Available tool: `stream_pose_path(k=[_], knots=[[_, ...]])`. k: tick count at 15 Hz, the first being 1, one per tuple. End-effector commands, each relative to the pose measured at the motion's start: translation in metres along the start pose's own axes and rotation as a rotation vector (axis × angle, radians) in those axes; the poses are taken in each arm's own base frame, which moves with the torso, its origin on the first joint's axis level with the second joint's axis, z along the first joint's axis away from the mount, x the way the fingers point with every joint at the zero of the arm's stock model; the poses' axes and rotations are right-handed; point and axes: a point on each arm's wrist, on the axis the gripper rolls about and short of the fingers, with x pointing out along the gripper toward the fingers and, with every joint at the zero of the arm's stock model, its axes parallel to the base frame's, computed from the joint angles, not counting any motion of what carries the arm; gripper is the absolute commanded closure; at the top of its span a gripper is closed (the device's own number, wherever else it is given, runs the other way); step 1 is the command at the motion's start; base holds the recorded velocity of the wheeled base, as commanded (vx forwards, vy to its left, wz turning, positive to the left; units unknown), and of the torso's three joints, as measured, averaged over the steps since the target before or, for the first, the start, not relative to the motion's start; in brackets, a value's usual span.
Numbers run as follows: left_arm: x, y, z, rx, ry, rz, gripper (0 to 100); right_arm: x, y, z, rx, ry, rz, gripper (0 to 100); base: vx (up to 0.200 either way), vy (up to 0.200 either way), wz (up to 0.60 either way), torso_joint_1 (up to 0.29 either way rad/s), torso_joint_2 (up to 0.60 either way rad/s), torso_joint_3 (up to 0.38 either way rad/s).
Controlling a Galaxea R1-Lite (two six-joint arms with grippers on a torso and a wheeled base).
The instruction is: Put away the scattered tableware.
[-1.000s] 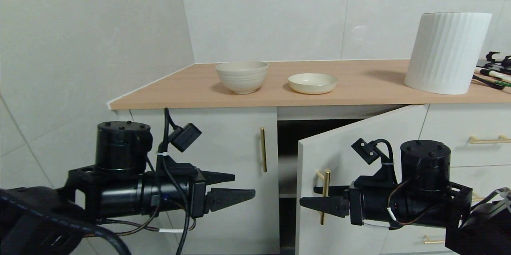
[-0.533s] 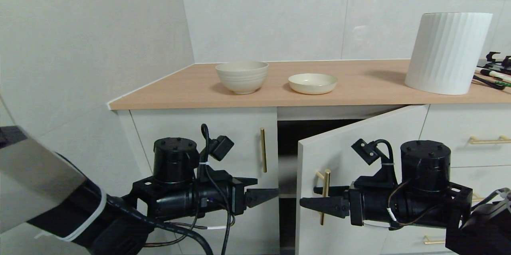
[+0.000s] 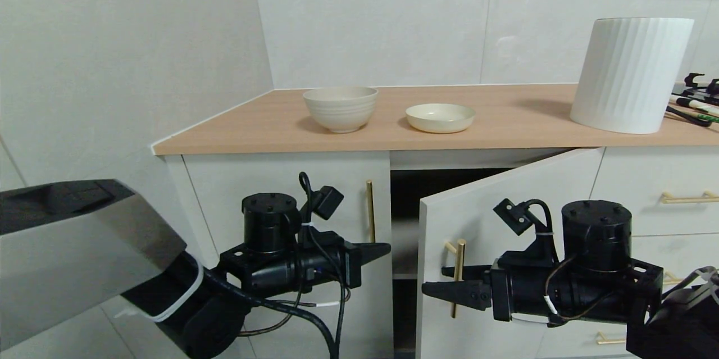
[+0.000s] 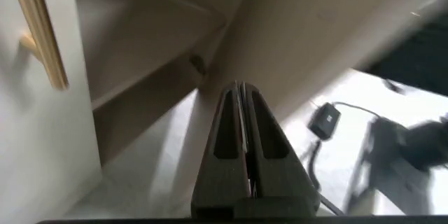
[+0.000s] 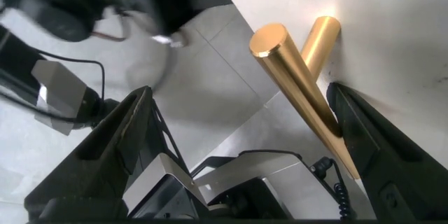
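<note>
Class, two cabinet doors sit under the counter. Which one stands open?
The right-hand door: it is swung outward, showing the dark cabinet interior beside it. The left-hand door lies flush and shut.

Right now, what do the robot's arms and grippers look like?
The left gripper and right gripper are matte black, with tapered wedge-shaped fingers, cylindrical wrist housings, small bracket-mounted cameras and black cables bound by white ties. The left arm wears silver-grey casing.

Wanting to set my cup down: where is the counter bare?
The wooden countertop is bare between the shallow cream dish and the tall white ribbed container, and left of the deep cream bowl. Pens crowd the far right.
</note>
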Motion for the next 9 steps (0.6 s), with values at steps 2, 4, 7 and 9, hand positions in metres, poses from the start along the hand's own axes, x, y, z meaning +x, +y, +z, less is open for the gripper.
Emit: stream_pose_path(k=[2,4,7,9], knots=[[0.036,0.028,-0.015,0.006,-0.016,0.018,100,0.0,0.0,0.0,0.0,0.0,0.0,0,0.0,0.0,0.0,0.0,0.0,0.0],[0.054,0.021,-0.022,0.042,-0.036,-0.031,100,0.0,0.0,-0.001,-0.001,0.001,-0.001,0,0.0,0.0,0.0,0.0,0.0,0.0],[0.07,0.015,-0.025,0.064,-0.045,-0.065,100,-0.001,-0.001,-0.004,0.002,0.012,-0.007,0,0.0,0.0,0.0,0.0,0.0,0.0],[0.074,0.005,-0.023,0.083,-0.069,-0.075,100,-0.001,-0.002,-0.005,-0.001,0.008,-0.016,0,0.0,0.0,0.0,0.0,0.0,0.0]])
